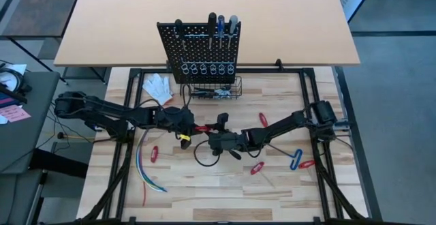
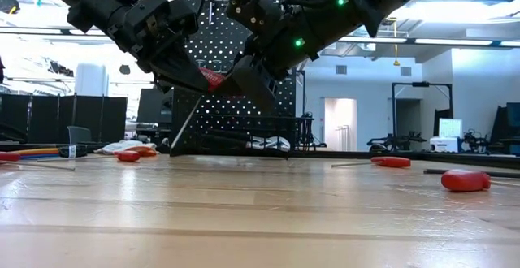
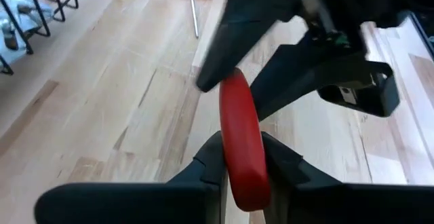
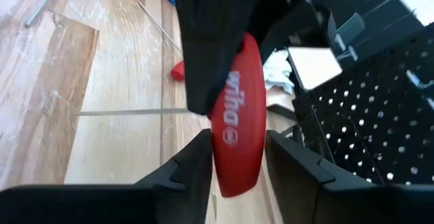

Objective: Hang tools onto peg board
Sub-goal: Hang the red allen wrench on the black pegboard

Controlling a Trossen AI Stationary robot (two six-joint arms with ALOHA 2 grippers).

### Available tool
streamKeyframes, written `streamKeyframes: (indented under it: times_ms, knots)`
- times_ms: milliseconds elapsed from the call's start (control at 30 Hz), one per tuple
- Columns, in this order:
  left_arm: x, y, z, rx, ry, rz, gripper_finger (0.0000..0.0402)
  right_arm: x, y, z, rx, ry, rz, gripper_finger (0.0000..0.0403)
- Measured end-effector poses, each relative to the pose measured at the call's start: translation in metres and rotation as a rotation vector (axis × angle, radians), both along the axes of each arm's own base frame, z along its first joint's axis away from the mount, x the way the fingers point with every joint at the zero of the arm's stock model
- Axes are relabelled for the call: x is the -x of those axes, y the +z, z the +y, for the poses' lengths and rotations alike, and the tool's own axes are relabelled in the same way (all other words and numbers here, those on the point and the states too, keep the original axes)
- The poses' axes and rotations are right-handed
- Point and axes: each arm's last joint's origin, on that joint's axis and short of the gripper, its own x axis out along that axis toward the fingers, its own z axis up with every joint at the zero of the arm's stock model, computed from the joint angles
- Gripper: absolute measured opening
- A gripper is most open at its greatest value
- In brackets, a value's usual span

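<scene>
- Hanging in mid-air at the centre of the high view, above the table: a red-handled tool with a smooth, rounded, glossy handle and a thin metal shaft slanting down toward the wood in the low view.
- Clamping one end of that handle: left pincer, fingers pressing on either side.
- Straddling the other end: right pincer, fingers around the handle; firm clamping or only bracketing, cannot tell.
- Reading "wiha" in white along the handle in the right wrist view.
- Standing upright at upper centre: black peg board, several tools already hanging along its top, row of metal rings and wire basket below.
- Lying scattered lower right: more red tools and a blue one, well apart, bare wood between.
- Resting left of the board: white glove.
</scene>
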Motion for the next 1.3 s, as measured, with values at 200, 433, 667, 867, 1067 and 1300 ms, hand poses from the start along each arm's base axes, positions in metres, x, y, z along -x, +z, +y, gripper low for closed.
streamKeyframes:
  times_ms: [200,433,667,867,1067,1300]
  knots:
    - [0.0,0.0,-0.003,-0.04,-0.029,0.004,0.0042,0.01,0.01,-0.026,-0.24,0.073,0.05,0.0209]
    - [0.001,-0.001,-0.012,-0.147,-0.042,0.012,0.0042,0.023,-0.01,-0.065,-0.567,0.234,-0.097,0.0214]
    - [0.001,0.0,-0.012,-0.169,-0.039,0.011,0.0042,0.024,-0.009,-0.062,-0.629,0.298,-0.167,0.0194]
    - [0.0,0.0,-0.012,-0.169,-0.044,0.007,0.0042,0.023,-0.006,-0.055,-0.634,0.318,-0.192,0.0166]
    - [0.0,0.0,-0.012,-0.172,-0.039,0.007,0.0042,0.023,-0.005,-0.061,-0.675,0.286,-0.218,0.0132]
    - [0.0,0.0,-0.012,-0.174,-0.037,0.009,0.0042,0.023,-0.005,-0.064,-0.7,0.266,-0.222,0.0083]
